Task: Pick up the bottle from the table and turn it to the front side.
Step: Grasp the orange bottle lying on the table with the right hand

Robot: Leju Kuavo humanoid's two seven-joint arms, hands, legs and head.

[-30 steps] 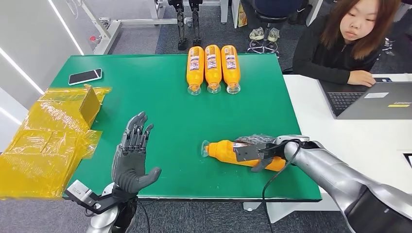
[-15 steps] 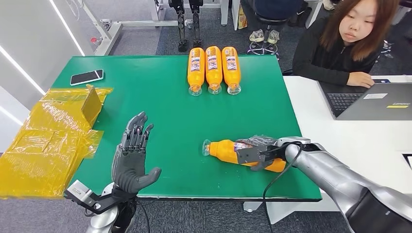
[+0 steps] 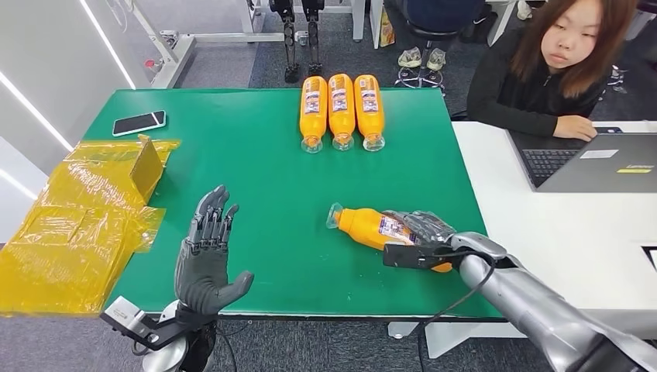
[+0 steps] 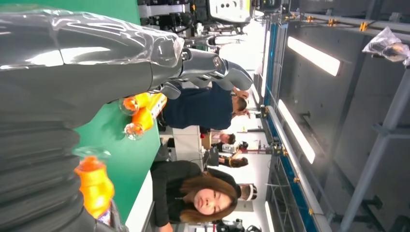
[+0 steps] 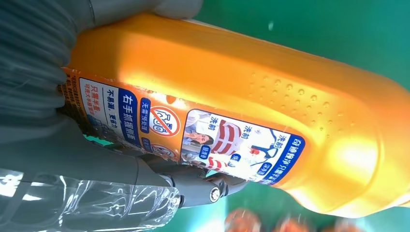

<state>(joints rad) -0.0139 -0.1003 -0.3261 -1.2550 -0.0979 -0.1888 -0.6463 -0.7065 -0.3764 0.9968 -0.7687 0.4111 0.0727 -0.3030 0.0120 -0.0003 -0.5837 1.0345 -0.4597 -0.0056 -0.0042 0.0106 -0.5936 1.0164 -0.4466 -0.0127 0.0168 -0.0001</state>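
Lying on its side near the front right part of the green table (image 3: pixel 256 155), the orange plastic bottle with a clear cap (image 3: pixel 372 227) points its cap toward the table's middle and its base toward the robot's right arm. The right hand (image 3: pixel 418 236) wraps dark fingers (image 3: pixel 414 223) over the rear half of the bottle, grasping it; whether the bottle rests on the green surface or is raised just off it cannot be told from above. From the right wrist, the bottle's printed label shows blue, white and red panels facing the camera, with the grey thumb (image 5: pixel 121 7) pressed on one side of the body and a darker finger against the label's edge.

The left hand (image 3: pixel 205 256) is raised over the front left of the table, well apart from the bottle, fingers spread, holding nothing.

At the far edge, three more orange bottles (image 3: pixel 341 108) lie side by side, touching, caps toward the robot. A black smartphone (image 3: pixel 137 122) lies near the far left corner, and crinkled yellow plastic wrapping (image 3: pixel 77 225) covers the left edge. Beside the green table stands a white desk (image 3: pixel 558 225) with an open grey laptop (image 3: pixel 589 159); a person in a black top (image 3: pixel 534 77) sits behind it, one hand resting by the keyboard.
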